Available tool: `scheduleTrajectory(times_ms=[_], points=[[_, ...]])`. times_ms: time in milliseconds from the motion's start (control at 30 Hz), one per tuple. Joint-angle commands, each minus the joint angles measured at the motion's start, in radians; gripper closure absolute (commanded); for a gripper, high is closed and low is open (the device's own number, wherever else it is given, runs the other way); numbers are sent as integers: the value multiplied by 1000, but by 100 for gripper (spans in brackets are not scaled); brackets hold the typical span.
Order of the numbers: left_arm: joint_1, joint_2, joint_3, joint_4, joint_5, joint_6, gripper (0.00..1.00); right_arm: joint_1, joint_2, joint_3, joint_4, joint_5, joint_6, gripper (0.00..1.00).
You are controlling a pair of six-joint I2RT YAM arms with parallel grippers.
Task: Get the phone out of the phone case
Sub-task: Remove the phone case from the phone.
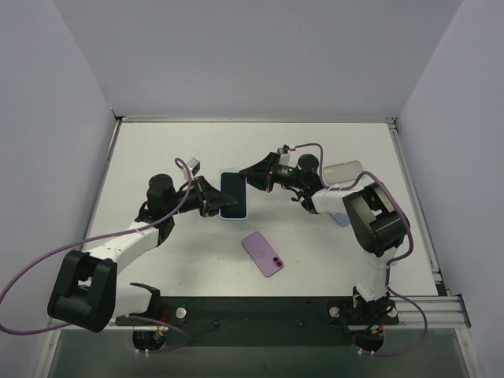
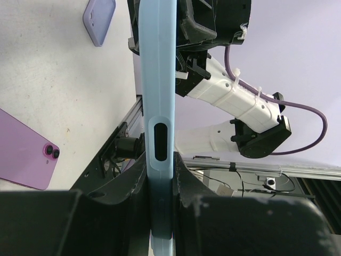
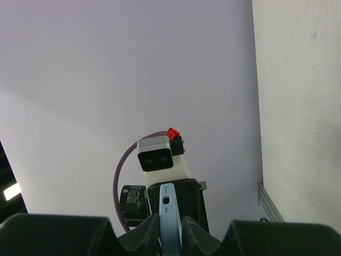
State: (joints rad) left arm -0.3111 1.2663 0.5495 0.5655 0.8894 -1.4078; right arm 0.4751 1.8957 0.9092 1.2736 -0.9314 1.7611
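Observation:
A light blue phone case (image 1: 232,216) with the dark phone (image 1: 233,194) in it is held off the table between both arms. My left gripper (image 1: 213,198) is shut on the case's left edge. In the left wrist view the blue case (image 2: 157,80) runs edge-on up from between the jaws of the left gripper (image 2: 160,168). My right gripper (image 1: 250,173) is shut on the case's far right corner. In the right wrist view the blue case (image 3: 169,210) rises as a thin edge between the jaws of the right gripper (image 3: 170,226).
A purple phone (image 1: 262,253) lies flat on the white table in front of the held case, and also shows as the purple phone (image 2: 24,157). A lavender case (image 2: 99,20) lies farther off. A translucent grey case (image 1: 344,172) lies by the right arm.

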Motion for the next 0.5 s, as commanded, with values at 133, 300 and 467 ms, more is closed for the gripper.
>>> scheduleTrajectory(times_ms=[133,300,467], points=[[-2,-8,33,122,-6,-25,100,8,-18,-20,374,-15,-28,89],[-2,-5,39,129,-10,-23,100,10,-26,-29,382,14,24,100],[-2,11,75,151,-20,-26,100,13,-72,-4,380,78,135,100]])
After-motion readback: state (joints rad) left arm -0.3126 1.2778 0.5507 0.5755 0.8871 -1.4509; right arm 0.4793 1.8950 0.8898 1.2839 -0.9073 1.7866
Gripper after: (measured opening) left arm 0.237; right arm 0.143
